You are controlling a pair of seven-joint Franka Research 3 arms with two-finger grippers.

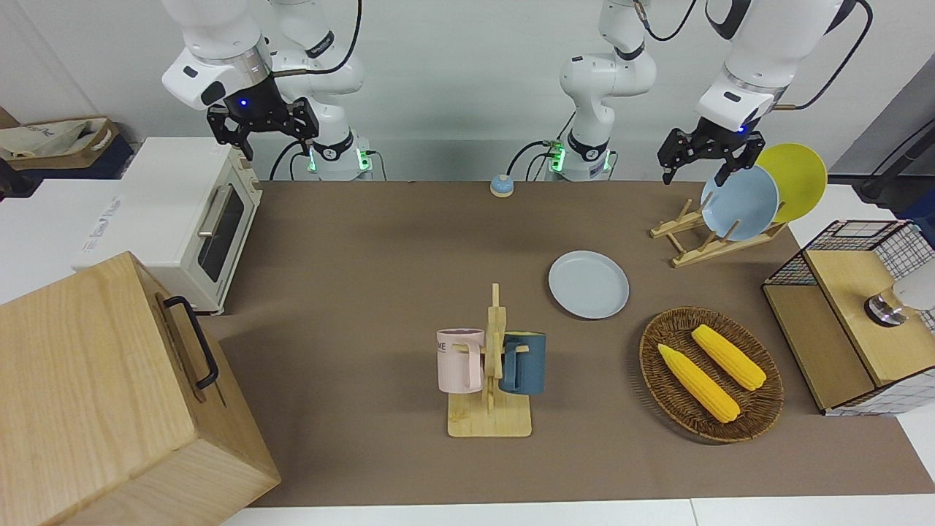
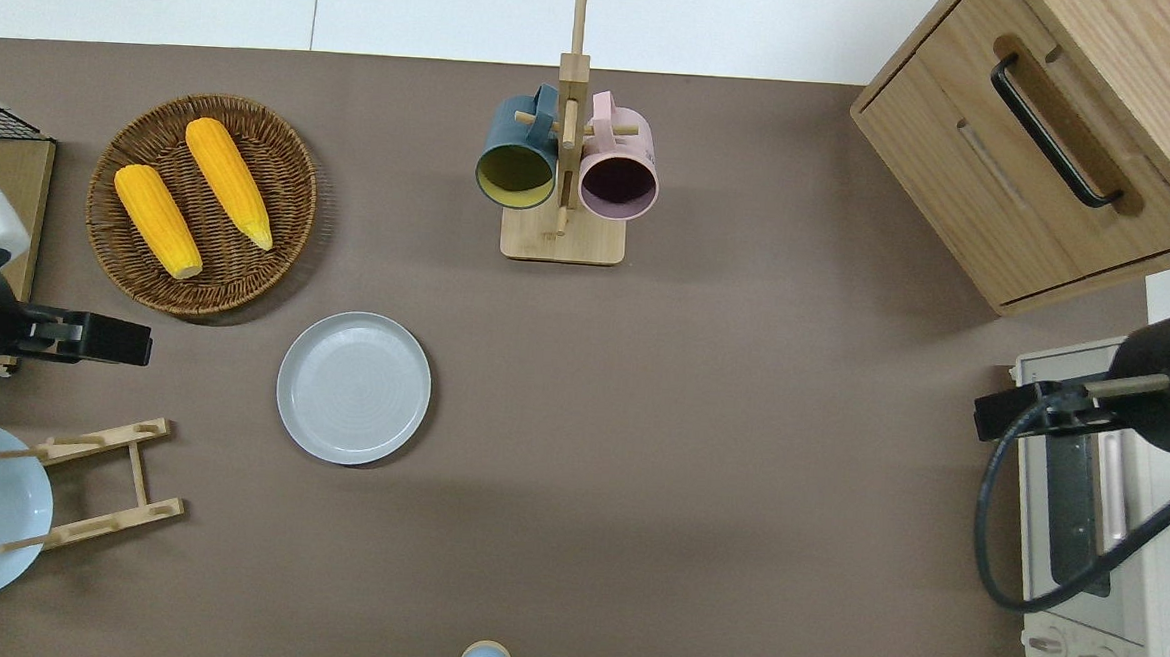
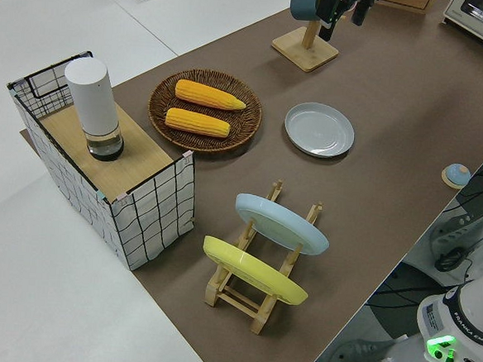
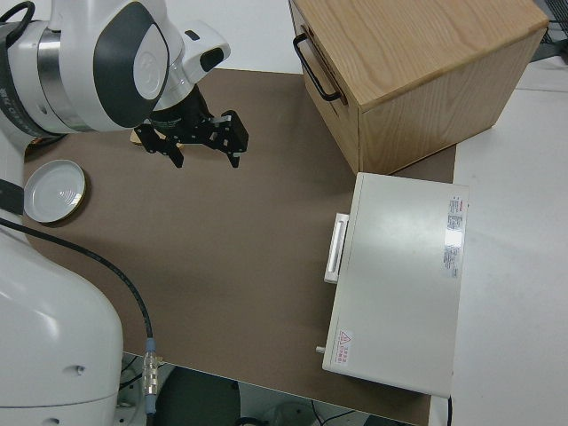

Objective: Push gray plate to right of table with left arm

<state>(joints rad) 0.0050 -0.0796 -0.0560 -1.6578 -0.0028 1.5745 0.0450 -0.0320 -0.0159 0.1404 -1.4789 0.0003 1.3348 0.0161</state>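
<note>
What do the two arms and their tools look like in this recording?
Both arms are white, rounded, multi-jointed, with dark bands at the joints and black cables looping along them. Each ends in a small black two-finger tool, the left tool and the right tool, with a blue light on the black wrist above it. Green lights glow at both bases.

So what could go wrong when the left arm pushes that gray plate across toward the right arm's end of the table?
1. The left end effector hangs up by the dish rack with its sky-blue plate; coming down it might clip them.
2. The gray plate has only a low rim, so the fingers might ride over it.
3. A push angled away from the robots could drive the plate into the mug stand.
</note>
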